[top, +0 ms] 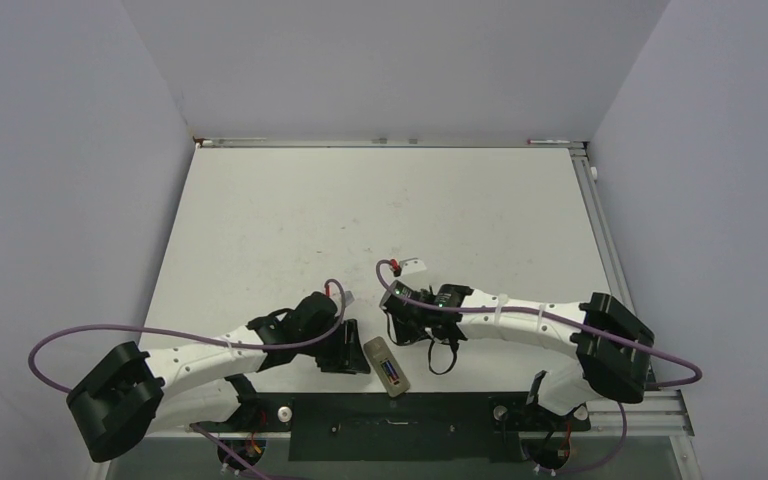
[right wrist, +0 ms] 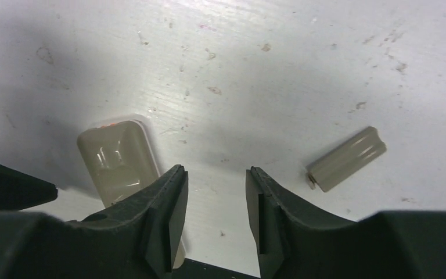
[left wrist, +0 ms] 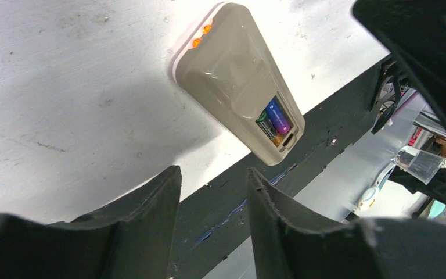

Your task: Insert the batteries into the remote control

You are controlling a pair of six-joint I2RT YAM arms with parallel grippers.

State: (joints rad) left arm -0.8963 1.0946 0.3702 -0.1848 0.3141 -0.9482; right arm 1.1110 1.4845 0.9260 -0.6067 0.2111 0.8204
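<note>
The remote control (top: 385,366) lies back up near the table's front edge, between my two grippers. In the left wrist view the remote (left wrist: 232,70) shows its greyish-beige back with the recess uncovered. A purple-blue battery (left wrist: 277,115) and a darker, gold-ended battery (left wrist: 265,127) lie side by side in it. My left gripper (top: 348,350) is open and empty just left of the remote; in its own view the left gripper (left wrist: 213,189) hangs short of it. My right gripper (top: 398,325) is open and empty, just beyond the remote's far end (right wrist: 119,160); its own view shows the remote's end beside and partly under its left finger.
A loose greyish-beige battery cover (right wrist: 345,158) lies on the table right of the right gripper's fingers. A black strip (top: 390,412) runs along the table's front edge, close under the remote.
</note>
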